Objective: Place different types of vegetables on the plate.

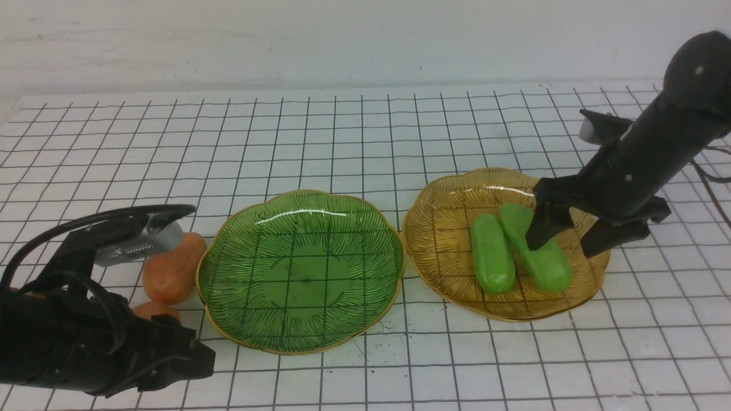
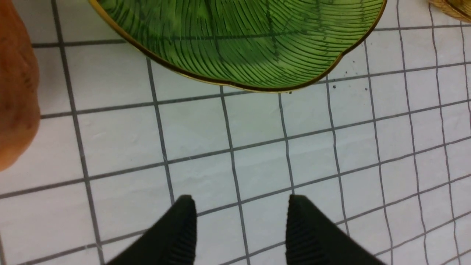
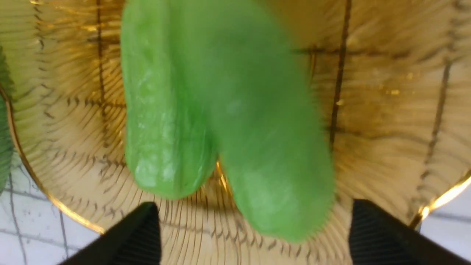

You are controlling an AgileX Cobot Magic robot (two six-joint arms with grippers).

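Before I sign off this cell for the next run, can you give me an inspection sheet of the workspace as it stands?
Surface: white gridded table; a few dark specks by the green plate's near rim.
Job's things: green plate empty; left cucumber and right cucumber side by side on the amber plate; far potato and near potato on the table at the green plate's left, partly hidden by the left arm.
Clutter: nothing seen.
Grippers: left gripper open, empty, over bare table; right gripper open, astride the right cucumber.
Cables: black cable looping over the left arm; thin cables behind the right arm.
Surroundings: plain white wall.
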